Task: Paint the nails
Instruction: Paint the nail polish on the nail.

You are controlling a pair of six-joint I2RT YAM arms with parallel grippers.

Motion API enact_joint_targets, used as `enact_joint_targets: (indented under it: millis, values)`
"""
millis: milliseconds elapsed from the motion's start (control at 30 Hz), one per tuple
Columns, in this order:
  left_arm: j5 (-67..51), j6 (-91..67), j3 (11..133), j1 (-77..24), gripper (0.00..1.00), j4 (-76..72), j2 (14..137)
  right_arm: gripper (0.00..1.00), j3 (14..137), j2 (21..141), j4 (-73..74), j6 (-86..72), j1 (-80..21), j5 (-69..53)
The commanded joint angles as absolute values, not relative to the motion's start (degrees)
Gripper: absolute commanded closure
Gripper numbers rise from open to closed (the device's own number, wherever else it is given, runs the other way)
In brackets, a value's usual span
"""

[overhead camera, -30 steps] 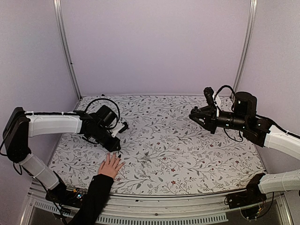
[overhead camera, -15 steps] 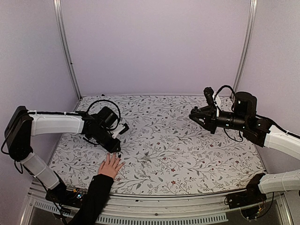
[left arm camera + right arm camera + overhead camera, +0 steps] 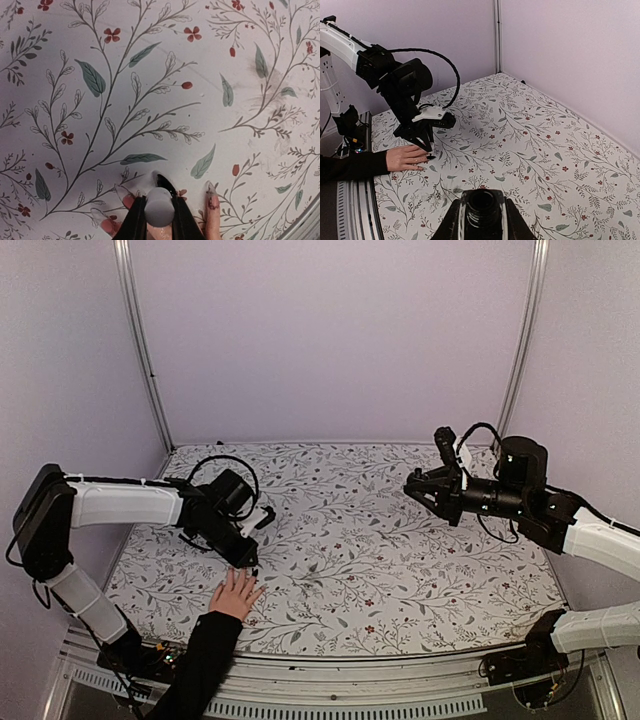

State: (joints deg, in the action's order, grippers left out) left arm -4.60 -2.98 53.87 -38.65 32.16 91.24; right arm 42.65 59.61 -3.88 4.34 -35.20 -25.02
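Observation:
A light-skinned hand (image 3: pixel 235 595) with a black sleeve lies flat on the floral table at the front left. It also shows in the right wrist view (image 3: pixel 407 157). My left gripper (image 3: pixel 250 563) hovers at its fingertips, shut on the white brush cap (image 3: pixel 160 206). The dark brush tip rests on a middle fingernail (image 3: pixel 165 183) that looks black and glossy. The finger to its right (image 3: pixel 213 210) has a pale nail with reddish smudges. My right gripper (image 3: pixel 412 486) is raised at the right, shut on an open dark polish bottle (image 3: pixel 480 206).
The floral table cloth (image 3: pixel 400 560) covers the whole surface. Purple walls and metal posts (image 3: pixel 140 340) enclose the back and sides. The person's black sleeve (image 3: pixel 195 665) crosses the front rail. My left arm's cable (image 3: pixel 215 458) loops above its wrist.
My left gripper has edged slightly down at the fingertips with the brush. The hand and my right arm have not moved.

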Motion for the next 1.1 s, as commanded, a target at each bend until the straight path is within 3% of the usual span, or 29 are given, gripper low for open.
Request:
enact_joint_targets:
  millis: [0, 1067]
  values:
    - [-5.5, -2.1, 55.4, -39.0, 1.00, 31.4, 92.1, 1.00, 42.4, 58.9, -4.9, 4.4, -35.0, -24.1]
    - [-6.7, -1.5, 56.6, -39.1, 1.00, 30.0, 93.2, 1.00, 42.4, 59.0, -4.8, 4.4, -35.0, -23.9]
